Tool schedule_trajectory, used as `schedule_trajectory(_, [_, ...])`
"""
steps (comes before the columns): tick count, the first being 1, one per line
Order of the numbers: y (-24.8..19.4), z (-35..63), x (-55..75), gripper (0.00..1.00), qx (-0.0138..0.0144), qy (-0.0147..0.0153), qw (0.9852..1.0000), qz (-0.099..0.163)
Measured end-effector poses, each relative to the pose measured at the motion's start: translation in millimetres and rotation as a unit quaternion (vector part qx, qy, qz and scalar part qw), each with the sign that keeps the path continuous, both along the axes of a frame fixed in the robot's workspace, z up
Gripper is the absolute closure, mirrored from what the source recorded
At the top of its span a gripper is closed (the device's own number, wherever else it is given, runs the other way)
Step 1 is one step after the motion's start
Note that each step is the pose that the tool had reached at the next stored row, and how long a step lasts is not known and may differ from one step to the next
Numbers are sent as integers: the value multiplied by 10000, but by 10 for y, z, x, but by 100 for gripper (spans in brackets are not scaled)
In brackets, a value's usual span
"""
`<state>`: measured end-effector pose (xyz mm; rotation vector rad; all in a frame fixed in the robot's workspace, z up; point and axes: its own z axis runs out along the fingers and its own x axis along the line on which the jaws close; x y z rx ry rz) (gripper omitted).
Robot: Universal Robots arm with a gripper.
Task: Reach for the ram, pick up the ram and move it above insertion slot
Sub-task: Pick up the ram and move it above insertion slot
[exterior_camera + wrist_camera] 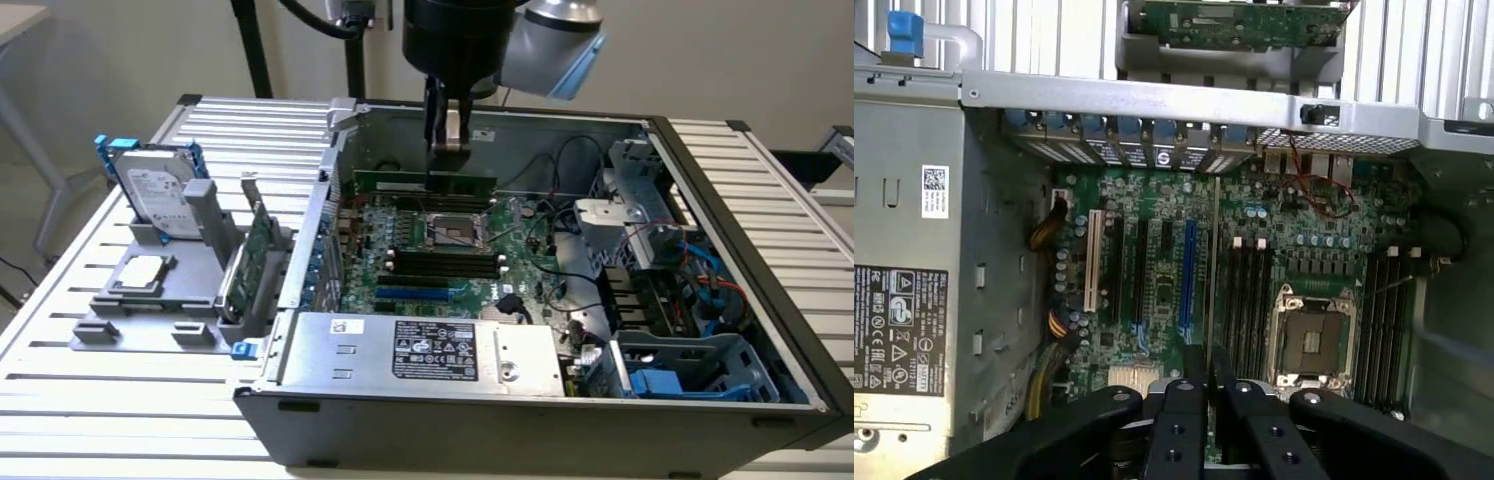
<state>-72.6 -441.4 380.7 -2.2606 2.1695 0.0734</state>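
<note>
**Ram held in the hand above the motherboard**

We find the hand (451, 150) lowered inside the open computer case (747, 250), its fingers (1176, 440) pinching the ram (424, 184). The ram hangs from the fingertips as a slim green stick, lying level and clear of the board. Directly beneath the hand we see the motherboard (441, 240), with the processor socket (451, 232) and the dark memory slots (441, 264) just below it. Past the case wall, well apart from the hand, a grey holder (147, 300) on the counter (80, 390) carries the hard drive (154, 195) and the expansion card (254, 265). In the wrist view the ram appears edge-on as a thin line (1214, 290) running away from the fingers.
</note>
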Motion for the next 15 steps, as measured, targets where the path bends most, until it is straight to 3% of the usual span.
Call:
schedule_trajectory(9, [359,-61,171,86,-34,0,10000,0])
schedule_trajectory(15, [581,-131,253,86,-41,-1,10000,0])
